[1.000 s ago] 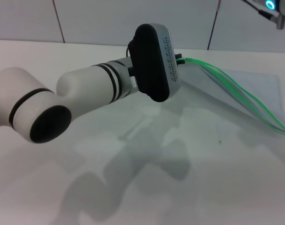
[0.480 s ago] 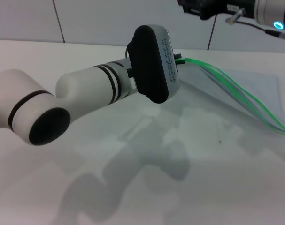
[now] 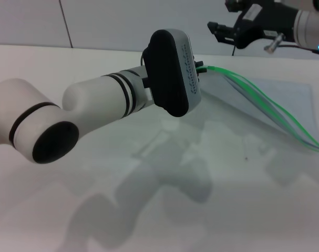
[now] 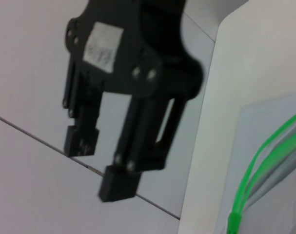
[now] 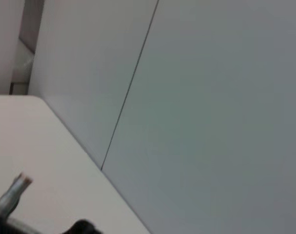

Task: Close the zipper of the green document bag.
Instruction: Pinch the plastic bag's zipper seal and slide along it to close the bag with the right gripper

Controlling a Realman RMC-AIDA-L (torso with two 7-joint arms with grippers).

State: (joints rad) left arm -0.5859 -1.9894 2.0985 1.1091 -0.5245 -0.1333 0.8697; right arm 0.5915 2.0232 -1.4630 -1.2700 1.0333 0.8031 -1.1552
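The green document bag (image 3: pixel 264 123) is held up by its far left corner over the white table at the right, translucent grey. Its zipper (image 3: pixel 264 100) is a bright green strip running from the far left corner toward the right edge, with the two sides gaping apart. In the left wrist view the zipper (image 4: pixel 257 161) shows the same split. I cannot make out the slider. My left gripper (image 3: pixel 201 67) sits at the zipper's far end, mostly hidden behind the wrist housing (image 3: pixel 172 71). My right gripper (image 3: pixel 220 17) hovers open above and behind that corner, and in the left wrist view the right gripper (image 4: pixel 100 165) holds nothing.
My left arm (image 3: pixel 91 113) stretches across the left and middle of the table (image 3: pixel 148 210). A grey panelled wall (image 3: pixel 106 23) stands behind the table's far edge.
My right gripper has come in from the upper right, dropping lower and turning toward the bag's far corner. The left arm and the bag have stayed put.
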